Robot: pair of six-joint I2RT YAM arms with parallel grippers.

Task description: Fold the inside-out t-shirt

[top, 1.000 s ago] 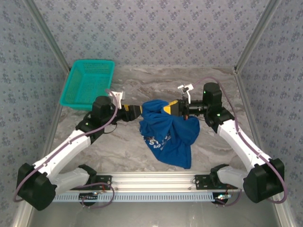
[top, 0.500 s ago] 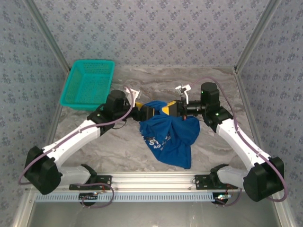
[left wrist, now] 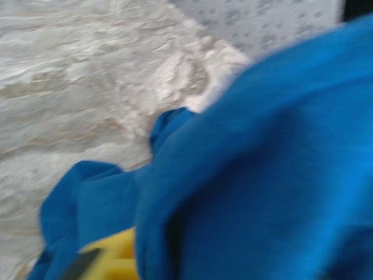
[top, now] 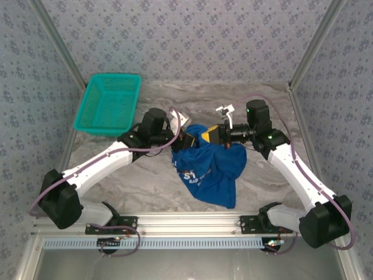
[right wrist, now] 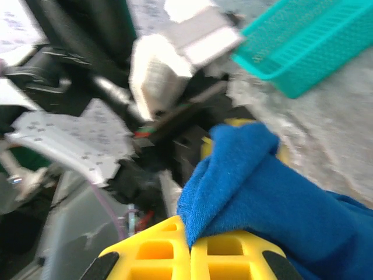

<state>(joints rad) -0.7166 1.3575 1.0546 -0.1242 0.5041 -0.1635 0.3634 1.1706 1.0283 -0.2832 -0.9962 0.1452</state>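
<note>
Partly hidden | left gripper point(top: 192, 139) tips in bunched t-shirt point(top: 214, 170) | print point(top: 194, 177) crumpled, unreadable

the left pincer point(top: 189, 139) has moved right to the t-shirt point(top: 213, 169) and closed on its raised edge.

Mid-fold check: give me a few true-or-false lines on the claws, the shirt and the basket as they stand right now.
1. The right claw is shut on the t-shirt. True.
2. The t-shirt lies inside the teal mesh basket. False: it is on the marble table, apart from the basket.
3. The left claw is at the shirt's far edge, close to the right claw. True.
4. The t-shirt is spread out flat. False: it is bunched and crumpled, gathered up towards the claws.
</note>
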